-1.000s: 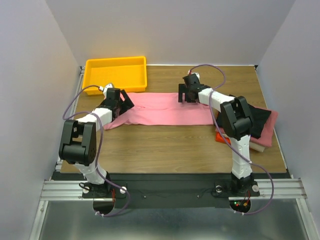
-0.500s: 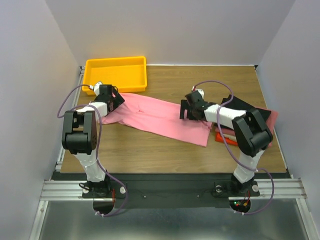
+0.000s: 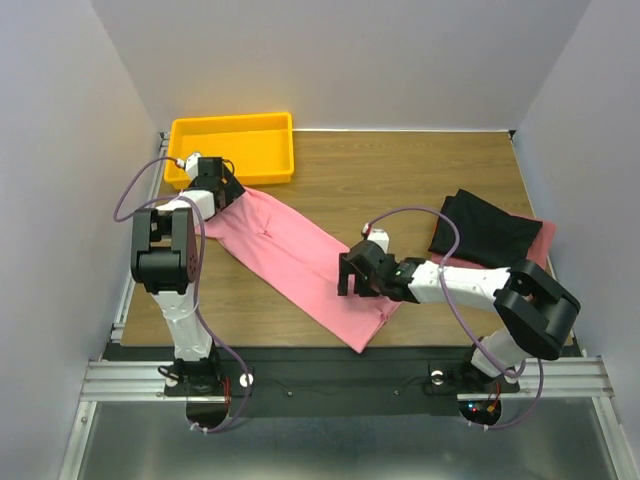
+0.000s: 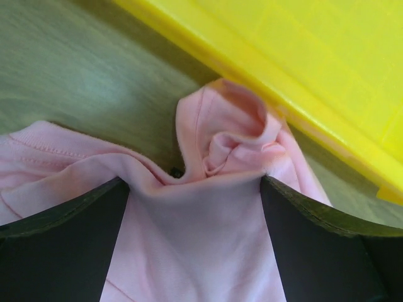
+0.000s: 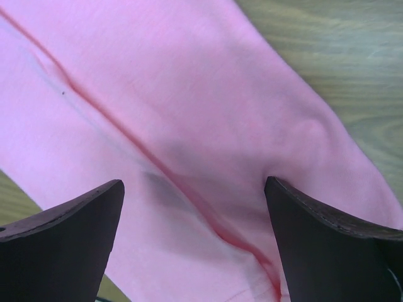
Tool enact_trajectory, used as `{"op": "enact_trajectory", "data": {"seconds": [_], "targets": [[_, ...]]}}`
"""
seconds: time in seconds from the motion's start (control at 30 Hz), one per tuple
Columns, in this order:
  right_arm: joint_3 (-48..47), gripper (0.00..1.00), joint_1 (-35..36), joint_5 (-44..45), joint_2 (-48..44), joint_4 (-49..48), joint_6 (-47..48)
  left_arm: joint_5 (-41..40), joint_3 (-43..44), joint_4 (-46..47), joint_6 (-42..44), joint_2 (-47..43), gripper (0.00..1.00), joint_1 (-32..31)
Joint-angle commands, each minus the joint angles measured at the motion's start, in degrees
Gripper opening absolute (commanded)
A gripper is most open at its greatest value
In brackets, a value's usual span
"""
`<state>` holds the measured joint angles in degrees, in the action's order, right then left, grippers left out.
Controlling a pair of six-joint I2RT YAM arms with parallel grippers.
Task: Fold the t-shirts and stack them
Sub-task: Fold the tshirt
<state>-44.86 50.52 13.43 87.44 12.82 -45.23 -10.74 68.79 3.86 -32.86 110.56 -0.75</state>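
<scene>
The large pink shirt point(image 3: 290, 250) lies folded into a long strip, running diagonally from the tray's front edge down to the table's near edge. My left gripper point(image 3: 224, 188) is at its upper left end. Its fingers stand apart with bunched pink cloth point(image 4: 227, 145) between them point(image 4: 194, 182). My right gripper point(image 3: 348, 278) rests on the lower end, jaws apart, fingertips pressed onto flat cloth point(image 5: 189, 94). A folded black shirt point(image 3: 485, 230) lies on a pink one point(image 3: 547, 240) at the right. The beige and orange-red ones are hidden.
The yellow plastic tray point(image 3: 235, 172) stands at the back left, close behind my left gripper, and fills the upper right of the left wrist view point(image 4: 302, 56). The wooden table point(image 3: 400, 170) has walls on three sides. The right arm point(image 3: 460, 283) stretches across the front right.
The shirt swung from lying straight across the table to a diagonal. My right gripper moved toward the near edge with the shirt's right end. My left gripper shifted slightly back toward the tray.
</scene>
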Motion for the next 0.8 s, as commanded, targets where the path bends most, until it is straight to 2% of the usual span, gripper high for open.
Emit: {"op": "enact_trajectory", "data": {"seconds": [0.0, 0.1, 0.2, 0.3, 0.33, 0.37, 0.4, 0.43, 0.57, 0.67, 0.77], "targets": [[0.48, 1.00, 3.88, -3.50, 0.37, 3.97, -2.93, -0.60, 3.53, -3.68, 0.51, 1.85, 0.98, 0.23], [-0.14, 1.00, 4.41, -4.20, -0.69, 3.88, -2.05, 0.01, 7.22, -3.77, 2.27, 3.25, 0.98, 0.23], [0.47, 1.00, 4.59, -4.91, 0.36, 3.88, -2.14, 4.49, 7.76, -4.48, 1.58, 4.83, 0.98, 0.14], [2.05, 1.00, 4.85, -5.52, 1.15, 3.88, -2.93, 5.29, 4.60, -4.21, 0.96, 4.40, 0.74, -1.52], [2.67, 1.00, 4.94, -5.61, 0.98, 3.88, -3.11, 4.34, 2.85, -4.21, 0.96, 3.53, 0.73, -2.23], [3.28, 1.00, 5.37, -5.87, 0.72, 3.88, -3.72, 3.54, 1.71, -4.21, 0.61, 2.74, 0.76, -2.93], [3.99, 1.00, 5.46, -6.05, 0.28, 3.97, -4.07, 2.93, 0.91, -4.82, 0.26, 2.03, 0.89, -3.55], [5.56, 1.00, 5.55, -6.22, -1.03, 3.97, -4.42, 0.14, -0.40, -5.87, -0.62, 0.37, 0.98, -5.29], [10.05, 1.00, 6.08, -7.45, -6.57, 4.67, -6.70, -6.03, -0.78, -9.47, -0.89, -1.75, 0.99, -10.30], [12.51, 1.00, 6.08, -6.84, -10.79, 6.78, -7.67, -1.92, -1.03, -9.40, -0.71, -1.58, 0.99, -14.00], [13.05, 1.00, 6.08, -5.00, -13.68, 10.72, -8.29, -2.70, 2.21, -9.30, -0.98, 1.05, 0.99, -20.13]]}}
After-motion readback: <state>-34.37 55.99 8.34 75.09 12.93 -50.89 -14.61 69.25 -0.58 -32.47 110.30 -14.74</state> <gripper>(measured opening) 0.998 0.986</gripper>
